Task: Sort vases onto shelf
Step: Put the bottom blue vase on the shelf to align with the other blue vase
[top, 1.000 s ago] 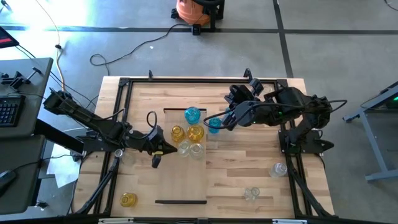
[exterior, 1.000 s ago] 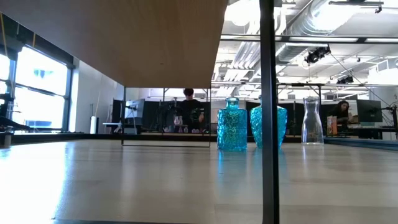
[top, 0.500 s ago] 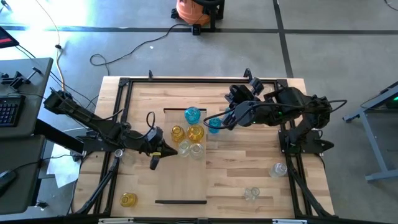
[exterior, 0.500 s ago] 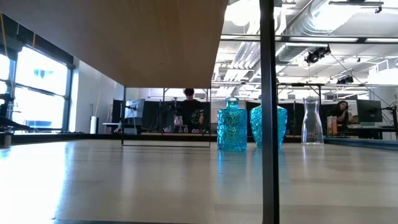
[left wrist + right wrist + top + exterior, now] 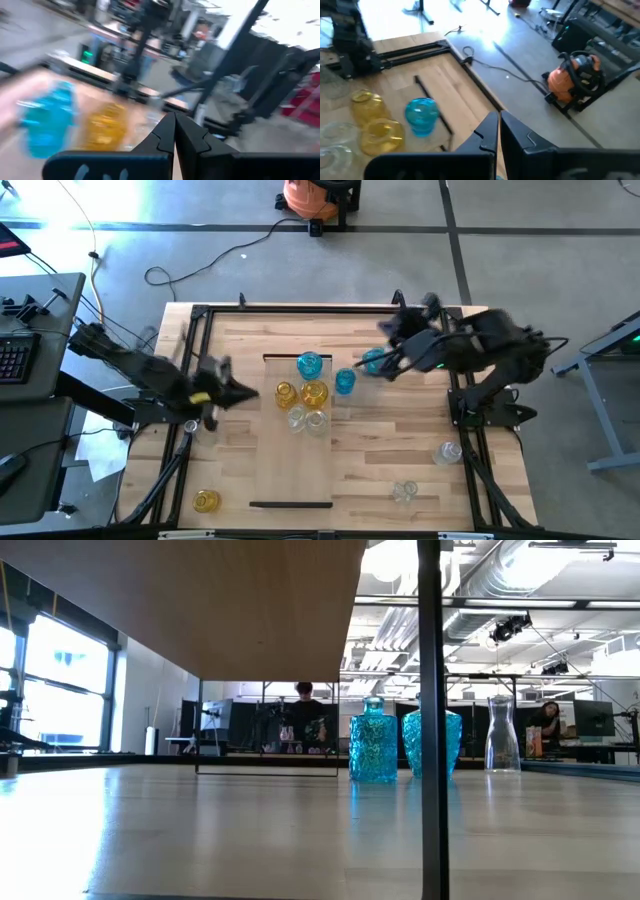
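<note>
**Both tools shut and empty, some stray vases well apart from the cluster**

Bench (image 5: 400,450) of striped planks under a dark frame. Shelf (image 5: 268,460) a pale panel down the middle, dark strips at its short ends. Left arm (image 5: 130,370) over the bench's left edge, right arm (image 5: 490,350) over the far right corner.

Vase cluster at the shelf's far end: blue vase (image 5: 309,365), two yellow vases (image 5: 300,393), clear pair (image 5: 307,420) just beside them. Seen again in the right wrist view: blue (image 5: 422,115), yellow (image 5: 367,102).

Left to sort, judged: two blue vases right of the shelf, yellow stray (image 5: 206,501) at the near left corner, clear stray (image 5: 405,491) and another clear one (image 5: 447,451) near the right edge.

Left tool (image 5: 225,388) fingers pressed together, gripping nothing, just left of the cluster. Right tool (image 5: 378,362) likewise closed and empty, right of the cluster, blurred.

Key relation: yellow stray lies toward the near edge from the left tool, left arm nearer; clear strays lie near-side of the right tool, right arm nearer. Vases upright, long axis vertical. Frame rails beside the strays likely in the way.
</note>
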